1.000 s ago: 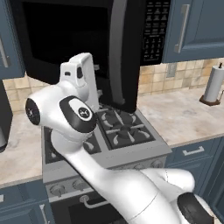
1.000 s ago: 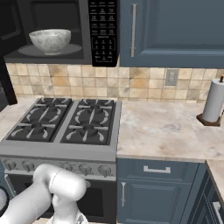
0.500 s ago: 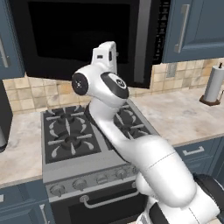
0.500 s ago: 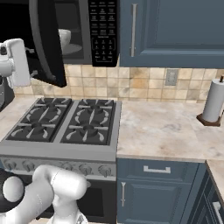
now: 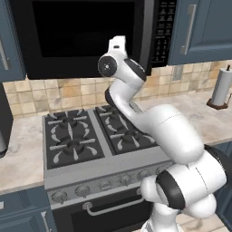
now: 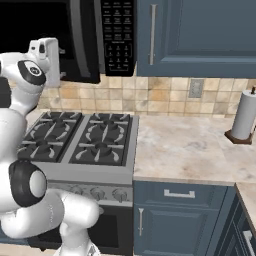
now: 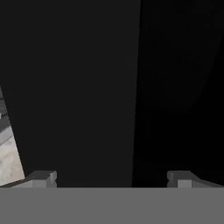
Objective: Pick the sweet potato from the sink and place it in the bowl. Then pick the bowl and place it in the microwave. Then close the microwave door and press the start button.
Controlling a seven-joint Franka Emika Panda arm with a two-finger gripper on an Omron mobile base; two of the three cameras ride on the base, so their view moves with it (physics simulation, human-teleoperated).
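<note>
**Open gripper up against the microwave door**

Left base view: the arm reaches up from the lower right, over the stove (image 5: 90,136), and its hand is raised to the microwave (image 5: 90,36). The door (image 5: 81,34) spans the front just beyond the hand, its dark glass window facing the camera; the keypad (image 5: 159,27) lies to the right of the hand. A paper towel roll (image 5: 220,88) stands on the counter (image 5: 199,111), well off to the right and lower down. The fingertips themselves cannot be made out here.

Right base view: the hand sits at the upper left, pressed close to the door (image 6: 82,40), which spans behind it, its broad front face showing. The keypad (image 6: 117,32) is just past the door. Below the hand lies the stove (image 6: 80,140); the paper towel roll (image 6: 245,117) is far right on the counter (image 6: 190,150).

Hand view: the gripper (image 7: 111,177) has its jaws spread wide, nothing between them. Straight ahead is black door surface (image 7: 78,87), very near. The bowl and sweet potato cannot be seen.
</note>
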